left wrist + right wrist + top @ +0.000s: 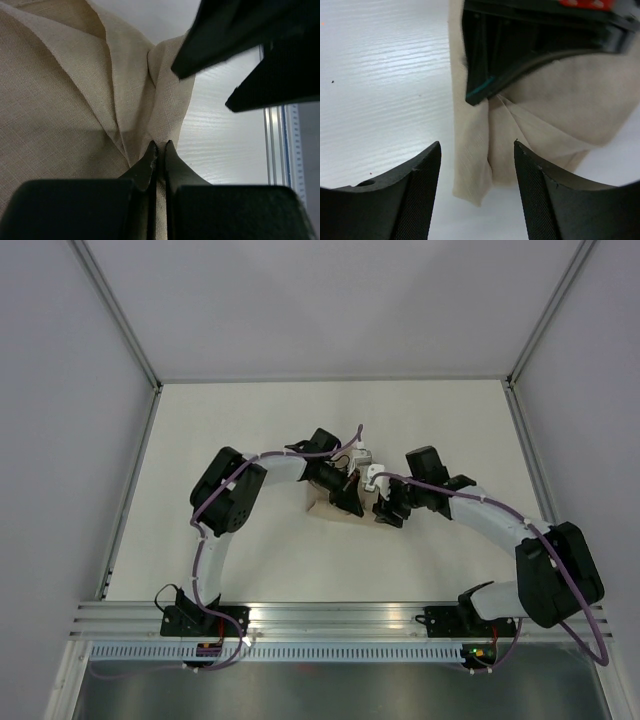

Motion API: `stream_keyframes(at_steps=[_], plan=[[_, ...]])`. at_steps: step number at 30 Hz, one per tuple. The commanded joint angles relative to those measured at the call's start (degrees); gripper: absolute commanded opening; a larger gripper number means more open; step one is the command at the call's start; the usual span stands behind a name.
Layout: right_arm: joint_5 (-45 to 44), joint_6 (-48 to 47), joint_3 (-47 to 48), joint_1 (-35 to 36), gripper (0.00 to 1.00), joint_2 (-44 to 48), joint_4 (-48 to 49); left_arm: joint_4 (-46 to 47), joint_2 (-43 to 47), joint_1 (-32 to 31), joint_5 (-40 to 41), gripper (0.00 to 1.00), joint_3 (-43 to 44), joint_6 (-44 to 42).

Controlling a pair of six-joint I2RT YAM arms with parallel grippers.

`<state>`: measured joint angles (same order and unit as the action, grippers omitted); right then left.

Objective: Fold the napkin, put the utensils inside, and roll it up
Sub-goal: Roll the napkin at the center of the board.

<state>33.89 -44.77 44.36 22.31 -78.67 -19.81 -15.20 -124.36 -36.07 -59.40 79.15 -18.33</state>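
The beige woven cloth napkin (322, 510) lies bunched at the centre of the white desk (230, 430), between both arms. The left gripper (160, 146) is fully closed, pinching a napkin fold. The right gripper (477, 150) is partly open, straddling the napkin's edge and gripping nothing.

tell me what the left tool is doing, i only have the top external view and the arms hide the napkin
observer: From the left wrist, the left tool is shut on a pinched fold of the napkin.
operator: and the right tool
observer: The right tool is open, straddling the napkin's narrow folded end. I can't tell if it touches the cloth.
operator: how's the cloth lying
observer: It lies in overlapping layers, with creases running into the left tool's pinch.
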Motion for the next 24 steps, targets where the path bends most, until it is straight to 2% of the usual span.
stream_keyframes(at_steps=[1,10,12,20,24], plan=[[-5.8,-2.2,-1.1,4.8,0.66,-0.8,8.3,-12.8,-6.3,0.1,2.3,0.02,0.0,-0.2],[-10.5,-2.8,-1.1,9.3,0.65,-7.1,10.0,-13.2,-7.5,0.4,2.3,0.02,1.5,0.2],[-10.4,-2.9,-1.2,9.6,0.62,-7.8,9.6,-13.2,-7.4,0.4,2.5,0.02,1.9,0.2],[-8.5,-2.5,-0.4,10.2,0.62,-5.7,5.4,-13.2,-7.7,0.4,4.1,0.02,2.7,-0.1],[-9.5,-2.0,-1.9,12.7,0.62,-4.6,5.5,-13.3,-7.7,0.4,5.4,0.02,2.8,-0.2]])
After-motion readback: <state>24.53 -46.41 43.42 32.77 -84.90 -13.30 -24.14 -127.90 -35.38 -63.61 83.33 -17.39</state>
